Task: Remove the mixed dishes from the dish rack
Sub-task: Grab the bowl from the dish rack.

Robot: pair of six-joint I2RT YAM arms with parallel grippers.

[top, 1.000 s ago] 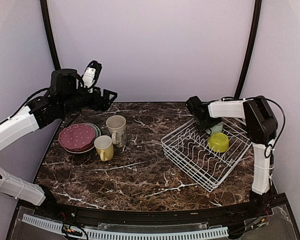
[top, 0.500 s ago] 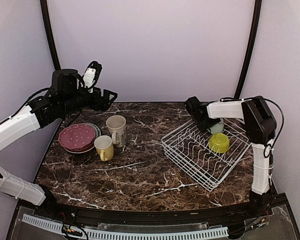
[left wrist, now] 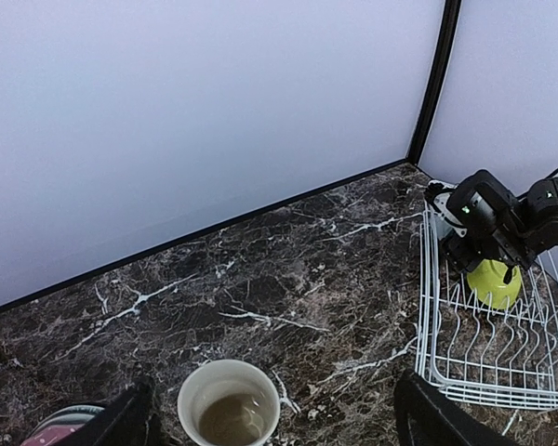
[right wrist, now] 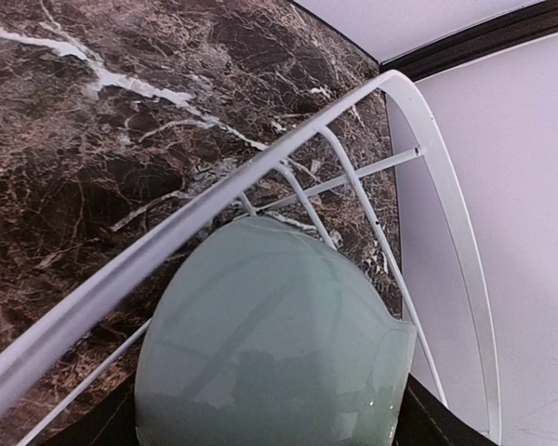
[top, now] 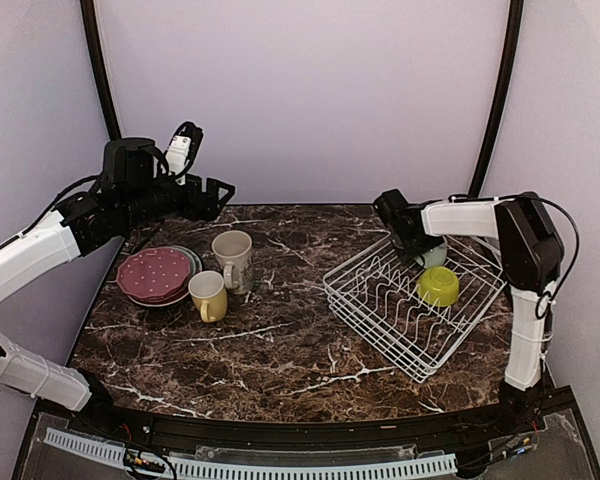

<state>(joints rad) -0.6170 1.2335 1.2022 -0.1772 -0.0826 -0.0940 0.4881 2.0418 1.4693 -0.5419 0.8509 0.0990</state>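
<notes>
The white wire dish rack (top: 380, 322) stands at the right and holds a lime-green bowl (top: 438, 285) and a pale mint bowl (top: 436, 254), both upside down. My right gripper (top: 412, 240) reaches into the rack's far corner. In the right wrist view the mint bowl (right wrist: 270, 344) is gripped between its fingers (right wrist: 428, 423), just behind the rack's rim (right wrist: 260, 158). My left gripper (top: 220, 193) is open and empty, raised above the cream-grey mug (top: 232, 258). A yellow mug (top: 208, 295) and a stack of plates with the maroon dotted one (top: 155, 274) on top sit at the left.
In the left wrist view the cream-grey mug (left wrist: 228, 413) is below the fingers, and the rack (left wrist: 428, 307) with the lime-green bowl (left wrist: 493, 282) is at the right. Bare marble lies between mugs and rack. Walls close in behind and at both sides.
My right gripper has shifted slightly back and forth at the mint bowl in the rack's far corner. Both bowls stay in place. The left arm has not moved.
</notes>
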